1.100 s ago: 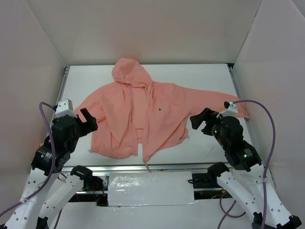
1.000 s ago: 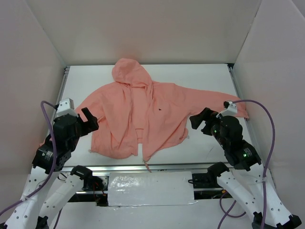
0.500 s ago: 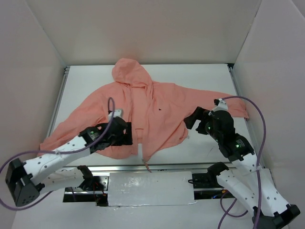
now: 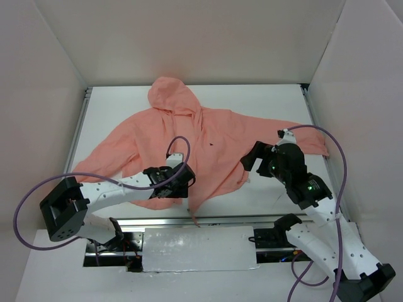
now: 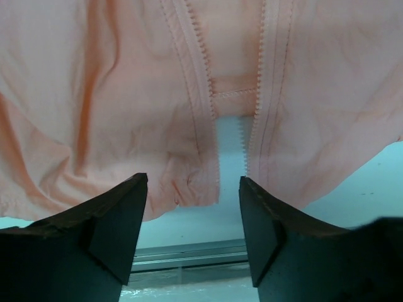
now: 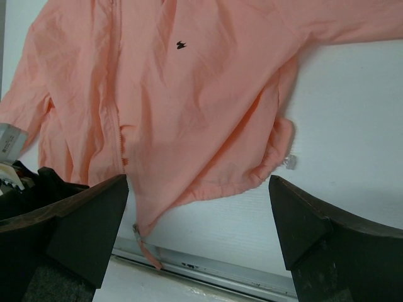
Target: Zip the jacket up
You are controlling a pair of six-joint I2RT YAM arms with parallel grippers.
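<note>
The salmon-pink jacket [image 4: 214, 141] lies flat on the white table, hood [image 4: 169, 94] at the far end and sleeves spread out. Its front stands open at the hem. In the left wrist view the two zipper edges [image 5: 200, 94] run side by side with a strip of bare table between them. My left gripper [image 4: 182, 182] hovers over the left front panel's hem, open [image 5: 192, 233], nothing between its fingers. My right gripper [image 4: 252, 157] is open [image 6: 198, 233] above the right panel's lower hem. The zipper pull [image 6: 143, 246] hangs at that panel's bottom corner. A dark chest logo [image 6: 182, 44] shows.
A metal rail [image 4: 189, 223] runs along the table's near edge, with a white taped plate [image 4: 198, 248] in front of it. White walls close in the table on three sides. Purple cables [image 4: 31, 189] loop off both arms.
My left arm has swung from the table's left side across to the jacket's lower front, uncovering the left sleeve. The right gripper has edged a little left toward the hem.
</note>
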